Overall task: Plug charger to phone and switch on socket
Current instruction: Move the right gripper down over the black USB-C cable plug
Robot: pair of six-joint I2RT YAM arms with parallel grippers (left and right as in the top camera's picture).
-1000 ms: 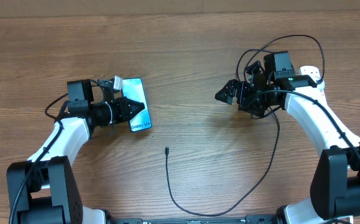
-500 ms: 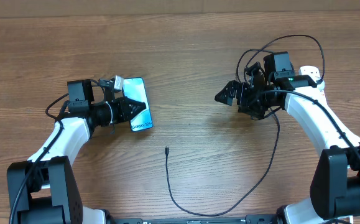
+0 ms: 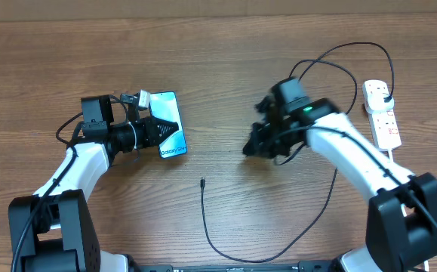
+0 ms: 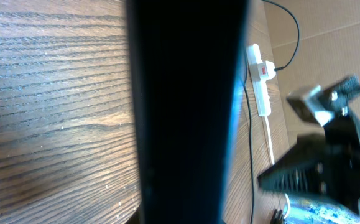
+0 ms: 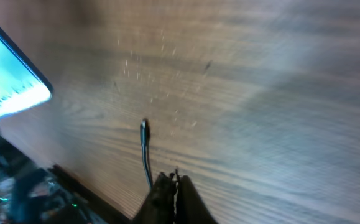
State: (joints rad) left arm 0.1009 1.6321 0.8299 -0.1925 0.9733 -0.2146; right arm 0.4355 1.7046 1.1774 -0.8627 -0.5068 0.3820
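The left gripper (image 3: 152,130) was clamped shut on the phone (image 3: 173,140) from its left side, and the phone was held above the left part of the table (image 3: 226,60) with its lit screen facing up. The right gripper (image 3: 248,149) was over the middle of the table, fingers pressed together with nothing between them, to the right of and slightly beyond the loose connector tip of the charger (image 3: 205,219). From that tip the black cable looped toward the near edge, then ran right and away to the white socket (image 3: 384,121) at the far right.
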